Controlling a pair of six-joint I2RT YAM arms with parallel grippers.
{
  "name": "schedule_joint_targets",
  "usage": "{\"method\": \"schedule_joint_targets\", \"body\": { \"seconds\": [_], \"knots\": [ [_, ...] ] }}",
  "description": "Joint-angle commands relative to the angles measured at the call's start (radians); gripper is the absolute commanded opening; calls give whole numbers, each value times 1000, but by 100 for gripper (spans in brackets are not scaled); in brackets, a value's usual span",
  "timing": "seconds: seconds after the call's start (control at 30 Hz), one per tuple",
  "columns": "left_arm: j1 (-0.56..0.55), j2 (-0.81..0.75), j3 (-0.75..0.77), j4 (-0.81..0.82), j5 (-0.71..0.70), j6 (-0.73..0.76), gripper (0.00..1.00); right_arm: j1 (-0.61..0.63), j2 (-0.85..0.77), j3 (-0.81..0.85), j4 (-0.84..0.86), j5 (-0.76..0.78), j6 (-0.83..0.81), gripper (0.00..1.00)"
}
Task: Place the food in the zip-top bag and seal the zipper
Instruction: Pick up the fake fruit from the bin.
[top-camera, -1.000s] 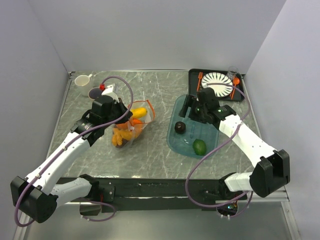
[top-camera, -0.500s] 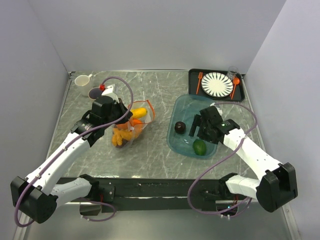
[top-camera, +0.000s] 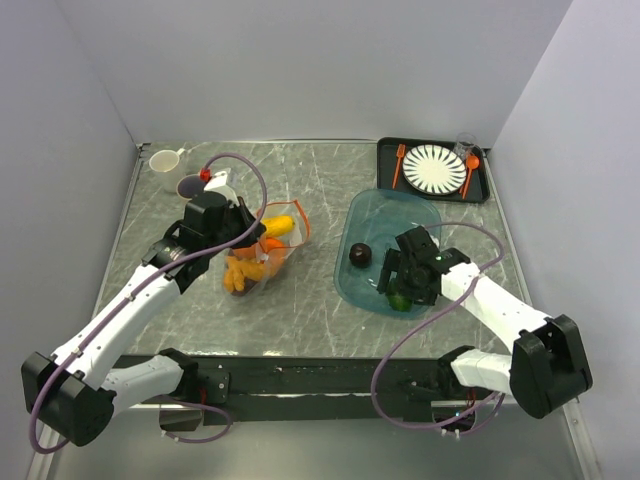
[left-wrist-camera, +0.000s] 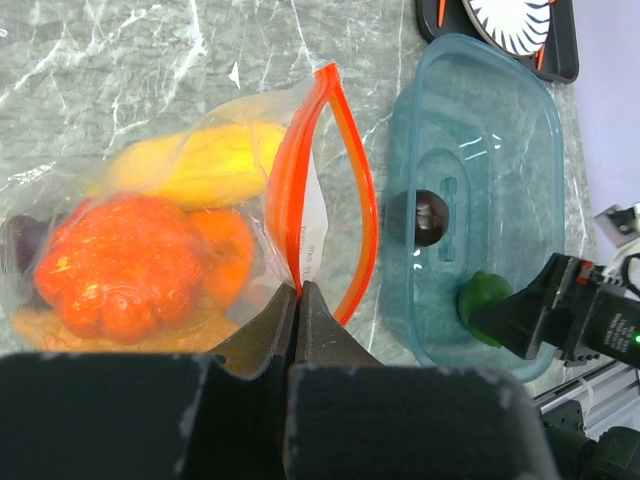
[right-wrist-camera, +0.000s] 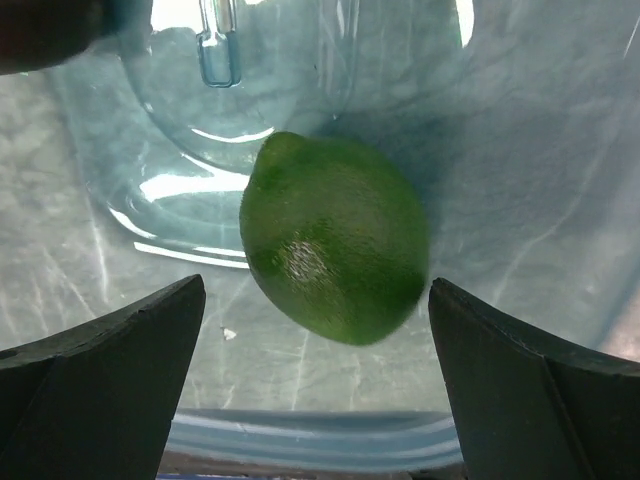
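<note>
Scanning from the left edge of my overhead feed, I see a white cup (top-camera: 165, 160) in the far corner of the table (top-camera: 300, 310). Next comes the left gripper (left-wrist-camera: 299, 292). On its wrist camera the two fingers are pressed together with one lip of the zipper (left-wrist-camera: 352, 200) pinched between them. The orange-red strip loops away from that pinch, so the mouth of the zip-top bag (top-camera: 268, 252) stands open.

The bag lies on the table just left of centre. Through the plastic I make out a yellow piece (left-wrist-camera: 200, 165) toward the mouth and a lumpy red-orange piece (left-wrist-camera: 125, 265) behind it. Something dark (left-wrist-camera: 15, 240) sits at the very edge of that view, too cut off for me to name.

Right of the bag, apart from it, is the teal tray (left-wrist-camera: 500, 140). A dark round piece (left-wrist-camera: 425, 215) lies by its left side. The green fruit (right-wrist-camera: 335, 250) lies nearer the tray's near end.

The right gripper (right-wrist-camera: 315, 295) hangs over that fruit with its fingers spread wide, one on either side, neither touching it.

At the far right corner a black tray (top-camera: 385, 150) holds a striped plate (top-camera: 434, 168), with an orange fork (top-camera: 398, 165) and an orange spoon (top-camera: 470, 170) flanking it.
</note>
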Motion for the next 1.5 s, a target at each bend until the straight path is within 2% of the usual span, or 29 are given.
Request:
{"method": "schedule_joint_targets", "body": {
  "seconds": [0.0,0.07,0.13,0.23,0.4,0.63,0.8,0.9,0.97,1.0,1.13,1.3,1.47],
  "knots": [
    [-3,8,21,38,22,8,1,1,3,-35,71,-40,9,100],
    [-3,14,29,34,21,11,1,2,9,-38,99,-37,19,92],
    [-3,14,33,28,18,12,1,2,27,-34,108,-27,17,75],
    [-3,7,27,26,18,9,1,2,47,-9,114,-10,13,63],
    [-3,8,29,22,18,11,1,-13,74,55,133,36,-3,60],
    [-3,14,38,23,22,12,1,-75,234,196,188,67,-64,60],
    [-3,10,38,15,19,15,1,-99,305,255,264,70,-113,67],
    [-3,4,38,14,18,11,1,-114,379,296,269,49,-129,88],
    [-3,0,33,15,19,8,1,-122,399,321,272,27,-132,92],
    [-3,0,30,15,18,5,1,-130,406,327,272,16,-129,99],
    [-3,8,33,12,18,8,1,-136,377,339,284,-7,-112,100],
    [-3,11,32,14,18,11,1,-136,281,358,277,42,-98,100],
    [-3,20,30,23,18,9,1,-139,212,353,323,67,-190,100]
  ]
}}
